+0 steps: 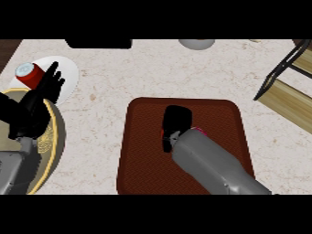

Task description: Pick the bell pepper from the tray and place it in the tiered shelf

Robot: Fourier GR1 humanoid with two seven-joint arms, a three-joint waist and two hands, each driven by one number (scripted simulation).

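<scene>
A dark brown tray (141,155) lies in the middle of the counter. My right hand (176,123) is low over it, fingers stretched toward the far side. It covers the bell pepper (163,133), of which only thin red slivers show at the hand's left edge and by the wrist. The tiered shelf (300,98), with light wooden boards in a black frame, stands at the right edge. My left hand (33,107) rests open at the left, fingers up.
A red cup (28,73) stands on a white plate (67,75) at the far left. A yellow-rimmed plate (56,151) lies under my left forearm. A grey object (197,44) and a black one (99,44) sit at the counter's back edge.
</scene>
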